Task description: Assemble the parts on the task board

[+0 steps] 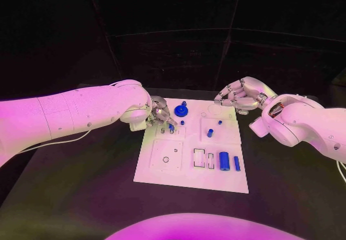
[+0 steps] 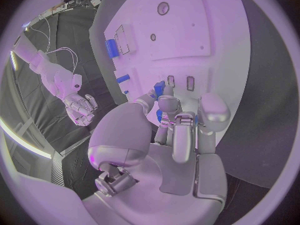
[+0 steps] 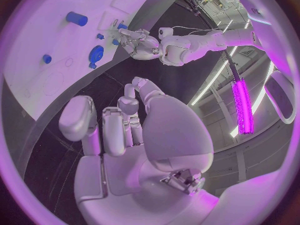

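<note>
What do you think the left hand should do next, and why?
Probably lower the small blue part it holds into the slot beneath and let go. The left hand hovers over the board, fingers closed around that part. The right hand waits off the far corner, holding nothing.

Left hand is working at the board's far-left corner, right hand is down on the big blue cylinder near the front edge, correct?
Not quite. The right hand hovers off the board's far-right corner, holding nothing, well away from the big blue cylinder; the head view shows it. The left hand is at the far-left corner, as you said.
</note>
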Robot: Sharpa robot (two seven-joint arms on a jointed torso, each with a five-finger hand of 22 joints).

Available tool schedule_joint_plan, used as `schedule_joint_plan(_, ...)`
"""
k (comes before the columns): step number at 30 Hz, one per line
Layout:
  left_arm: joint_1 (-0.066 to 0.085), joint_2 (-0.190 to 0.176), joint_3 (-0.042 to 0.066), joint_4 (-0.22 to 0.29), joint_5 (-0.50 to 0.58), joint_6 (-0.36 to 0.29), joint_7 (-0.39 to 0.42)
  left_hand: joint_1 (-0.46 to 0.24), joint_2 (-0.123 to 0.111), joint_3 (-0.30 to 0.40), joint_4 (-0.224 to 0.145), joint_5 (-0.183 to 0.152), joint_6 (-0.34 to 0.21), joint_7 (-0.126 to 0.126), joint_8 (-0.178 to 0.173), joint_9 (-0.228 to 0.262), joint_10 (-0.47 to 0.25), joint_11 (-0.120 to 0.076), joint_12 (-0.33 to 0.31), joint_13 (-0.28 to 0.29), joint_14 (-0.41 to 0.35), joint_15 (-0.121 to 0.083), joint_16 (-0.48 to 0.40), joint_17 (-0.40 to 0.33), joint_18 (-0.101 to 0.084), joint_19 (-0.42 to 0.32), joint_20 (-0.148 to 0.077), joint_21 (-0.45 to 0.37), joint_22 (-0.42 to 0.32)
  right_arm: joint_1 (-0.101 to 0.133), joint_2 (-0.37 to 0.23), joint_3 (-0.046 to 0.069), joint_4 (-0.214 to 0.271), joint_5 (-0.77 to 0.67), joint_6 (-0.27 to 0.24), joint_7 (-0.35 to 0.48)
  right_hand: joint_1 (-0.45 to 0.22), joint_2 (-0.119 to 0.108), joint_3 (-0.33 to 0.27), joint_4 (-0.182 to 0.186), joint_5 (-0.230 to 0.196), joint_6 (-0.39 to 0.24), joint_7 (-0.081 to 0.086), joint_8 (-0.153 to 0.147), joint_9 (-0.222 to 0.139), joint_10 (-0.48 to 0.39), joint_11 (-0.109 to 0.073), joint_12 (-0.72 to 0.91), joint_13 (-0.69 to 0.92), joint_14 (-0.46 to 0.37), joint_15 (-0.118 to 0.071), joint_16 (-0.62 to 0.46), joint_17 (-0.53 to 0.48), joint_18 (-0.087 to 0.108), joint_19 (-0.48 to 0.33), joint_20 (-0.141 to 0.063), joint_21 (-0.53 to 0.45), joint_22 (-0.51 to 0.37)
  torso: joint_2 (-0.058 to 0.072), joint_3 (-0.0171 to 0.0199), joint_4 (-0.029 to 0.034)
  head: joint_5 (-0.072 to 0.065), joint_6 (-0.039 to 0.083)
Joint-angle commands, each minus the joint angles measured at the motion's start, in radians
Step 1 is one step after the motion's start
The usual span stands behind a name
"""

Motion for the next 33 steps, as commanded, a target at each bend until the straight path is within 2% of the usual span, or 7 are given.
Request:
schedule_joint_plan(1, -0.011, -0.002, 0.0, 0.011, -0.035, -0.086, 0.017, -0.002, -0.01, 0.142, -0.128, 0.003, 0.001, -0.004, 0.003, 0.003, 0.004, 0.0, 0.001, -0.002, 0.104, -0.006, 0.004, 0.256, -0.014, 0.008, 0.0, 0.005, 0.003, 0.002, 0.001, 0.001, 0.001, -0.002, 0.009, 0.009, 0.008, -0.002, 0.005, 0.0, 0.005, -0.006, 0.001, 0.002, 0.002, -0.009, 0.001, -0.006, 0.0, 0.054, -0.005, -0.007, 0.037, 0.014, 0.001, -0.002, -0.004, 0.0, 0.001, -0.0006, -0.001, 0.001, 0.0)
schedule_joint_plan(7, -0.029, 0.0, 0.0, 0.015, -0.112, -0.108, 0.023, -0.002, -0.026, 0.167, -0.133, 0.003, 0.0, -0.004, 0.003, 0.009, 0.004, 0.0, -0.002, -0.006, 0.104, -0.006, 0.004, 0.257, -0.014, 0.009, 0.0, 0.007, 0.005, 0.002, 0.001, 0.001, 0.0, -0.002, 0.01, 0.009, 0.008, -0.002, 0.005, 0.0, 0.005, -0.006, 0.001, 0.002, 0.002, -0.009, 0.001, -0.006, 0.0, 0.054, -0.005, -0.007, 0.037, 0.014, 0.001, -0.002, -0.004, 0.0, 0.0, -0.0009, -0.0021, 0.001, 0.0)
schedule_joint_plan(13, -0.039, 0.002, 0.0, 0.023, -0.174, -0.115, 0.025, 0.001, -0.039, 0.188, -0.138, 0.003, 0.0, -0.004, 0.003, 0.014, 0.005, 0.0, -0.003, -0.007, 0.104, -0.006, 0.005, 0.259, -0.015, 0.01, 0.0, 0.01, 0.01, 0.002, 0.001, 0.001, 0.001, -0.002, 0.01, 0.009, 0.007, -0.003, 0.005, 0.001, 0.006, -0.007, 0.002, 0.002, 0.002, -0.009, 0.002, -0.007, -0.001, 0.054, -0.004, -0.007, 0.037, 0.014, 0.001, -0.002, -0.004, 0.0, 0.001, -0.0008, -0.0017, 0.001, 0.0)
schedule_joint_plan(33, -0.043, -0.025, 0.0, 0.065, -0.239, -0.077, 0.006, 0.01, -0.072, 0.243, -0.152, 0.005, 0.006, -0.003, 0.001, 0.024, 0.013, 0.0, -0.006, -0.01, 0.105, -0.005, 0.007, 0.263, -0.017, 0.015, 0.001, 0.018, 0.022, 0.002, 0.002, 0.0, 0.0, -0.002, 0.012, 0.008, 0.007, -0.003, 0.006, 0.001, 0.006, -0.008, 0.002, 0.003, 0.002, -0.009, 0.002, -0.006, -0.001, 0.054, -0.004, -0.007, 0.037, 0.014, 0.001, -0.002, -0.005, -0.001, 0.001, -0.0014, -0.0021, 0.0, -0.007)
